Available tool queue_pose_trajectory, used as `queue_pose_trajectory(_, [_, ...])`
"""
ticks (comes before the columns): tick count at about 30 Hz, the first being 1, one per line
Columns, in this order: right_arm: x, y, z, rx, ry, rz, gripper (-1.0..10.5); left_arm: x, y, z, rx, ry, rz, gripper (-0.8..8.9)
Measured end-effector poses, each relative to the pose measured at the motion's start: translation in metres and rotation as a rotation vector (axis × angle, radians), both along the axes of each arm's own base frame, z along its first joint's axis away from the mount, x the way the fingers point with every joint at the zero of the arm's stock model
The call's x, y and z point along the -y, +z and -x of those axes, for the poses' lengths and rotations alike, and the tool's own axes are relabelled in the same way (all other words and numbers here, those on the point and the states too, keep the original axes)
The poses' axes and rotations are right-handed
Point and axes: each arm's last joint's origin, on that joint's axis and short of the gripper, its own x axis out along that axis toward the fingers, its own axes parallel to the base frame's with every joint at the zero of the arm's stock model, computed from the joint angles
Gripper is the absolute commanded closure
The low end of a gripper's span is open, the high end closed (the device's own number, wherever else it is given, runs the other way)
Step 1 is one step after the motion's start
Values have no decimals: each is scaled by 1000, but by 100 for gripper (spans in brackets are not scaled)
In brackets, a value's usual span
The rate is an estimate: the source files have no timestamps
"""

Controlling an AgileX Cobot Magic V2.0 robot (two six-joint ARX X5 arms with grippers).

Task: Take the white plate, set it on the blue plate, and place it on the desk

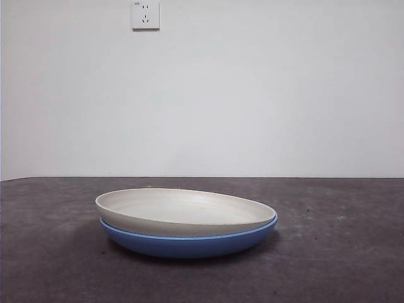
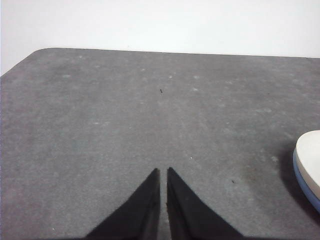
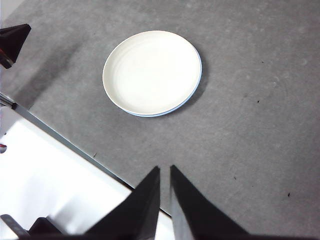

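Front view shows the white plate (image 1: 183, 211) nested in the blue plate (image 1: 189, 243) on the desk (image 1: 341, 252), its rim tilted slightly and sitting off-centre. Stacking looks done; lifting the white plate back off and setting it on the desk appears to remain. Both arms wait clear: the left gripper (image 2: 163, 172) and right gripper (image 3: 165, 170) each hang with jaws nearly together, holding nothing. The next move calls for reaching the exposed rim. Bare desk surrounds the stack; the desk's edge lies near the right gripper.

Front view low, near; right wrist high; both share white plate (image 1: 183, 211).
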Motion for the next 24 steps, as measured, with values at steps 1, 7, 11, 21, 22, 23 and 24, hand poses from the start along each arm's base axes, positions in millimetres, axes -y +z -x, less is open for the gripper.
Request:
queue_pose_trajectory(1, [0, 0, 0, 0, 0, 0, 916, 0, 0, 0, 0, 0, 0, 789])
queue_pose_trajectory(7, [1, 0, 0, 7, -15, 1, 916, 0, 0, 0, 0, 0, 0, 789])
queue_pose_trajectory(11, [11, 1, 4, 87, -114, 17, 916, 0, 0, 0, 0, 0, 0, 789])
queue_pose_trajectory(21, [21, -67, -10, 626, -330, 53, 916, 0, 0, 0, 0, 0, 0, 789])
queue_pose_trajectory(22, [22, -78, -14, 683, -349, 48, 916, 0, 0, 0, 0, 0, 0, 789])
queue_pose_trajectory(23, [22, -87, -17, 732, -368, 45, 916, 0, 0, 0, 0, 0, 0, 789])
queue_pose_trajectory(24, [23, -97, -21, 781, -389, 43, 916, 0, 0, 0, 0, 0, 0, 789])
